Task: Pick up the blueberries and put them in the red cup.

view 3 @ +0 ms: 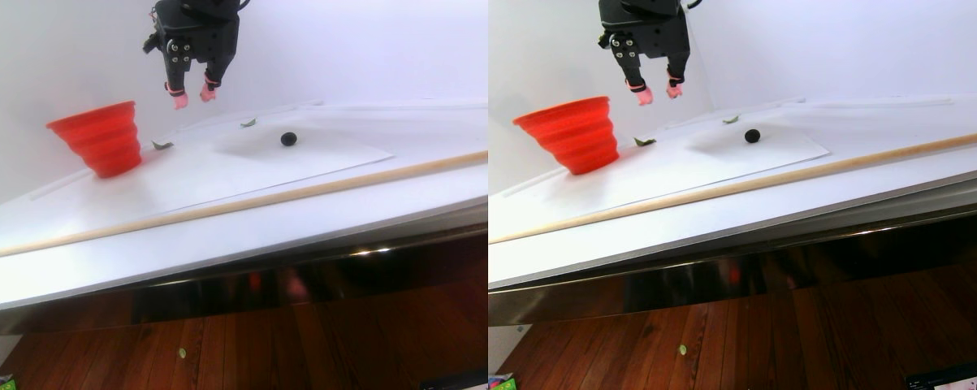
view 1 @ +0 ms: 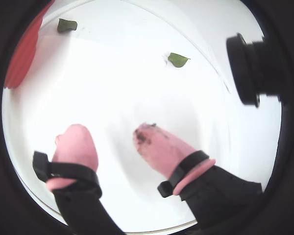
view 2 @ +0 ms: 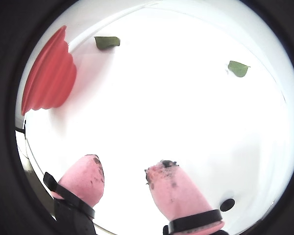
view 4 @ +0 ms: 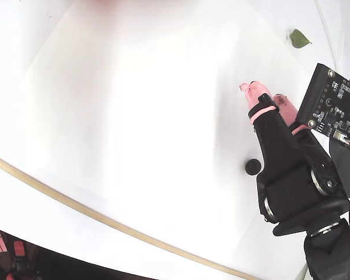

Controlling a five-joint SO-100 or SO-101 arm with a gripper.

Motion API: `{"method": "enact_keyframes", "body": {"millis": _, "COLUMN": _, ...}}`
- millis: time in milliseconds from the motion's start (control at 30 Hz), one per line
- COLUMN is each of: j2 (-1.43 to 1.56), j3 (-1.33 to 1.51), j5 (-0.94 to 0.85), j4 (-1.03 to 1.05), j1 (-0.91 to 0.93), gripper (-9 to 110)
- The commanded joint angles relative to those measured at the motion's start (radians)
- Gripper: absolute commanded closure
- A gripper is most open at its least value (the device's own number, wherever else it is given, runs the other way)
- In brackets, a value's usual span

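One blueberry [view 3: 288, 139] lies on the white sheet, a small dark ball; the fixed view shows it [view 4: 253, 167] beside the arm's black body. It shows in one wrist view, at the lower right. The red cup [view 3: 98, 136], ribbed and flaring upward, stands at the left on the table; both wrist views catch its side [view 1: 24, 49] [view 2: 49, 73] at their upper left. My gripper [view 3: 189, 96] hangs in the air, up and to the right of the cup. Its pink, dirt-smudged fingertips are spread apart with nothing between them in both wrist views [view 1: 108, 129] [view 2: 122, 164] and in the fixed view [view 4: 263, 93].
Two small green leaves [view 2: 107, 42] [view 2: 238, 68] lie on the sheet, one close to the cup. A long wooden strip [view 3: 252, 199] runs along the table in front of the sheet. The table's metal front edge [view 3: 293, 252] drops to a wood floor.
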Motion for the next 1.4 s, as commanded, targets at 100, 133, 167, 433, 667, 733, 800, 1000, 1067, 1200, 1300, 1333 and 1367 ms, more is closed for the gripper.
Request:
{"method": "enact_keyframes", "body": {"millis": 100, "j2": 0.141, "j3": -0.002, "j5": 0.0, "j4": 0.031, "j1": 0.029, "gripper": 85}}
{"method": "enact_keyframes", "body": {"millis": 133, "j2": 0.144, "j3": 0.002, "j5": 0.0, "j4": 0.035, "j1": 0.035, "gripper": 85}}
{"method": "enact_keyframes", "body": {"millis": 167, "j2": 0.149, "j3": 0.006, "j5": -0.003, "j4": 0.037, "j1": 0.041, "gripper": 85}}
{"method": "enact_keyframes", "body": {"millis": 433, "j2": 0.166, "j3": 0.031, "j5": -0.014, "j4": 0.061, "j1": 0.103, "gripper": 85}}
{"method": "enact_keyframes", "body": {"millis": 667, "j2": 0.166, "j3": 0.049, "j5": -0.025, "j4": 0.071, "j1": 0.149, "gripper": 85}}
{"method": "enact_keyframes", "body": {"millis": 733, "j2": 0.166, "j3": 0.054, "j5": -0.028, "j4": 0.071, "j1": 0.16, "gripper": 85}}
{"method": "enact_keyframes", "body": {"millis": 800, "j2": 0.166, "j3": 0.058, "j5": -0.031, "j4": 0.071, "j1": 0.169, "gripper": 85}}
{"method": "enact_keyframes", "body": {"millis": 1000, "j2": 0.176, "j3": 0.077, "j5": -0.031, "j4": 0.071, "j1": 0.206, "gripper": 85}}
{"method": "enact_keyframes", "body": {"millis": 1067, "j2": 0.178, "j3": 0.087, "j5": -0.031, "j4": 0.072, "j1": 0.216, "gripper": 85}}
{"method": "enact_keyframes", "body": {"millis": 1200, "j2": 0.184, "j3": 0.103, "j5": -0.028, "j4": 0.074, "j1": 0.241, "gripper": 85}}
{"method": "enact_keyframes", "body": {"millis": 1300, "j2": 0.173, "j3": 0.103, "j5": -0.025, "j4": 0.074, "j1": 0.261, "gripper": 85}}
{"method": "enact_keyframes", "body": {"millis": 1333, "j2": 0.167, "j3": 0.1, "j5": -0.025, "j4": 0.074, "j1": 0.267, "gripper": 85}}
{"method": "enact_keyframes", "body": {"millis": 1367, "j2": 0.161, "j3": 0.095, "j5": -0.021, "j4": 0.074, "j1": 0.275, "gripper": 85}}
